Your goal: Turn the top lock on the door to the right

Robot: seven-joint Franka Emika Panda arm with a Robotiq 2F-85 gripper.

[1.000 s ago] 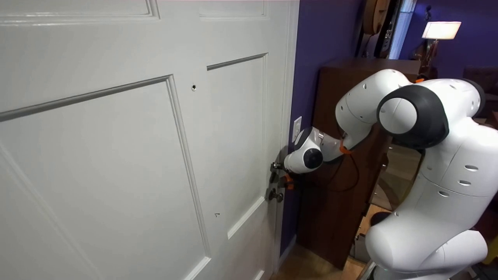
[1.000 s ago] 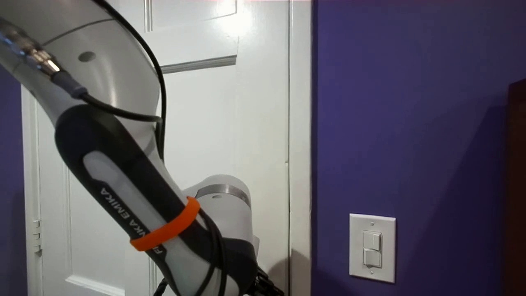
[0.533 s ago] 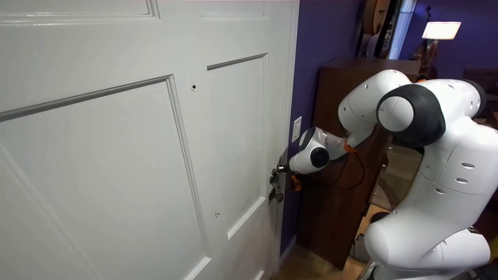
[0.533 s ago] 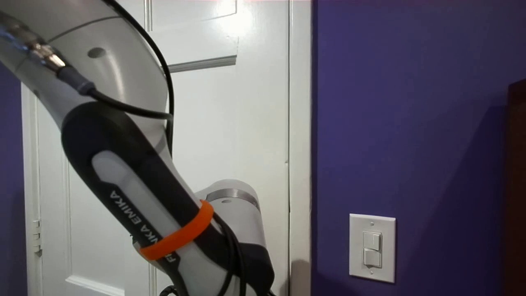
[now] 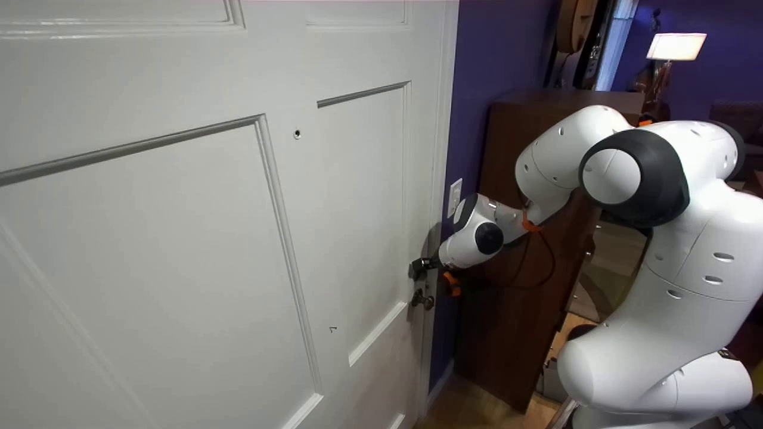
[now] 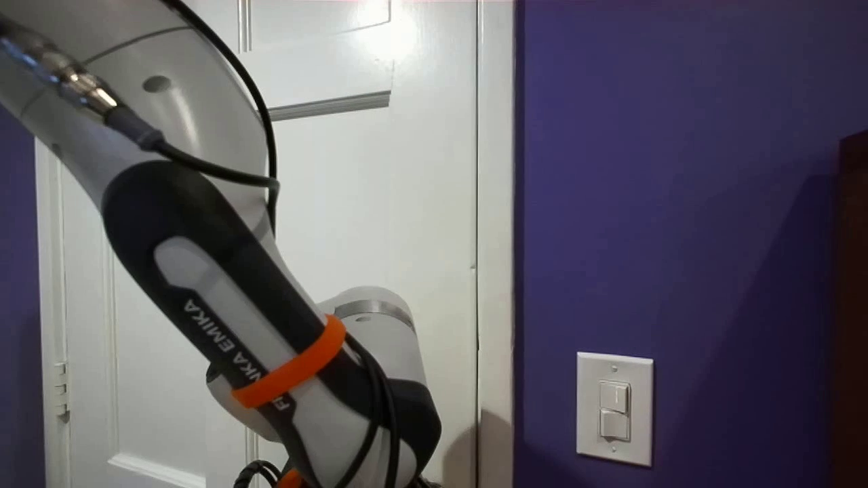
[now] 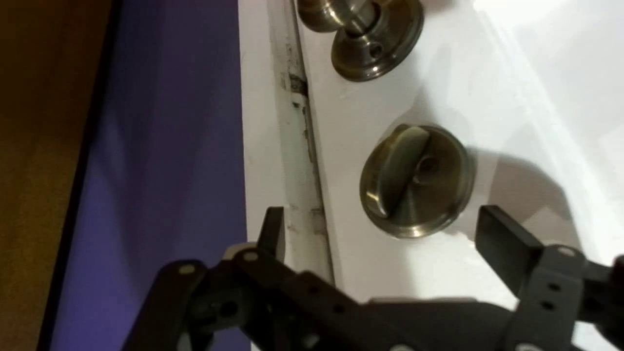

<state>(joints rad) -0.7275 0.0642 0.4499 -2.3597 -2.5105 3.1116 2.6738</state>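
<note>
Lock [image 7: 441,195] sits on the white door [image 5: 351,190], near its edge, with the knob [image 5: 424,300] just below it. In the wrist view its thumb turn [image 7: 403,165] slants against the line of that edge. The tool [image 7: 385,234] is spread wide in front of the lock: its fingers [image 7: 507,243] show on either side, both apart from the thumb turn. In an exterior view the tool lies over the place above the knob, and the lock cannot be made out. The arm [image 5: 703,238] slants down toward the lock, an orange strap [image 6: 291,369] wrapped around it. Across the frame [image 6: 496,203] from the lock, and higher, a switch [image 6: 614,409] is set in the purple wall [image 6: 678,203]; the cabinet [image 5: 506,333] stands farther from the lock. Well apart from the lock, a lamp [image 5: 676,46] glows.
</note>
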